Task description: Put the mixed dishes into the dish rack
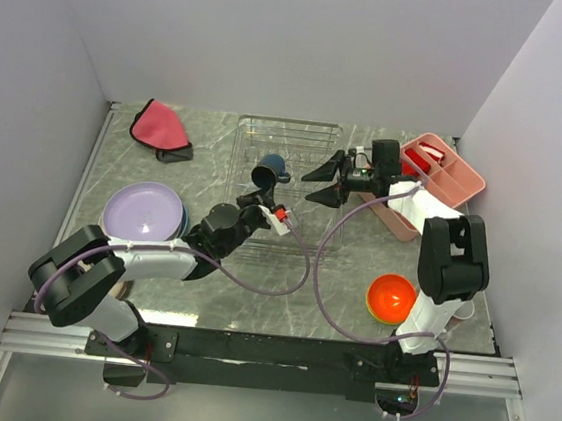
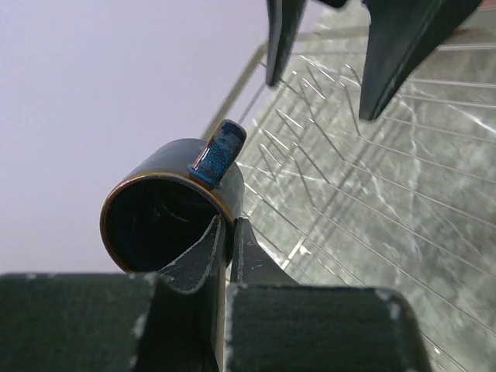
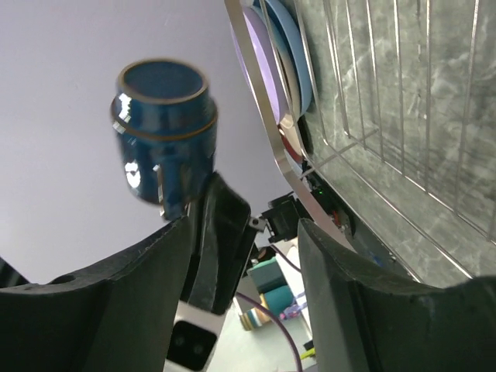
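My left gripper (image 1: 261,190) is shut on the rim of the dark blue mug (image 1: 268,169) and holds it above the wire dish rack (image 1: 309,138). In the left wrist view one finger is inside the mug (image 2: 174,205) and one outside, and the rack (image 2: 372,194) lies below. My right gripper (image 1: 316,182) is open and empty just right of the mug, which shows in its view (image 3: 164,132). The lavender plate (image 1: 140,211) tops a stack at the left. The orange bowl (image 1: 390,297) sits front right. The yellow-green bowl's rim shows beneath it.
A pink compartment tray (image 1: 446,173) stands right of the rack, behind my right arm. A red-pink folded cloth (image 1: 159,125) lies at the back left. White walls enclose the table on three sides.
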You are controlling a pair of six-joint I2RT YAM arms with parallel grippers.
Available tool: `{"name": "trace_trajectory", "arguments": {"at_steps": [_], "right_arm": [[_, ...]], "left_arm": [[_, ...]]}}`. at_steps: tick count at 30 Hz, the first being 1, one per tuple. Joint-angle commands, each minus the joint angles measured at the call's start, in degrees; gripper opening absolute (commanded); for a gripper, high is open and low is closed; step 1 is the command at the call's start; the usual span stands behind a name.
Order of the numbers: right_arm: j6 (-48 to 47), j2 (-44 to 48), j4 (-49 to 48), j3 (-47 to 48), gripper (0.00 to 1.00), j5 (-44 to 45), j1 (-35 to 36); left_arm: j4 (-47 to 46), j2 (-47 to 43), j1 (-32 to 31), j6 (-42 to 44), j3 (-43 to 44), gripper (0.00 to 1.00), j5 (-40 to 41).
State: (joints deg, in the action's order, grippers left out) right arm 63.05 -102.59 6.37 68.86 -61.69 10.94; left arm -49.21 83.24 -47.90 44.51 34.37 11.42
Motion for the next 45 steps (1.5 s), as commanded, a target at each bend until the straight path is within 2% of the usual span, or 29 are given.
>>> {"name": "trace_trajectory", "arguments": {"at_steps": [1, 10, 15, 22, 25, 31, 39, 45], "right_arm": [[3.2, -1.4, -6.2, 2.3, 0.63, -1.9, 1.1], [7.2, -0.1, -12.6, 3.1, 0.60, -3.7, 1.5], [6.6, 0.7, -11.1, 3.8, 0.58, -3.7, 2.2], [5.2, 1.1, -8.3, 3.6, 0.48, -4.1, 2.9], [4.9, 0.6, -7.6, 4.2, 0.53, -3.9, 3.0], [4.7, -0.3, -8.1, 5.1, 0.50, -4.6, 3.7], [4.7, -1.3, -7.5, 5.7, 0.52, -4.6, 4.2], [5.1, -1.8, -8.1, 5.6, 0.46, -4.4, 4.2]], "left_arm": [[-9.0, -0.6, -1.5, 2.9, 0.2, 0.01, 1.8], [-8.2, 0.3, -2.6, 2.9, 0.0, 0.01, 1.4], [-8.6, 1.4, -2.6, 2.3, 0.3, 0.01, 1.4], [-9.2, 3.2, -2.7, 2.4, 1.7, 0.01, 1.4], [-9.7, 3.7, -2.6, 2.4, 1.9, 0.01, 1.6], [-9.6, 4.2, -2.6, 2.4, 2.6, 0.01, 1.8], [-10.5, 5.5, -2.7, 2.4, 3.9, 0.01, 1.7], [-10.1, 6.1, -3.1, 2.0, 4.6, 0.01, 1.8]]}}
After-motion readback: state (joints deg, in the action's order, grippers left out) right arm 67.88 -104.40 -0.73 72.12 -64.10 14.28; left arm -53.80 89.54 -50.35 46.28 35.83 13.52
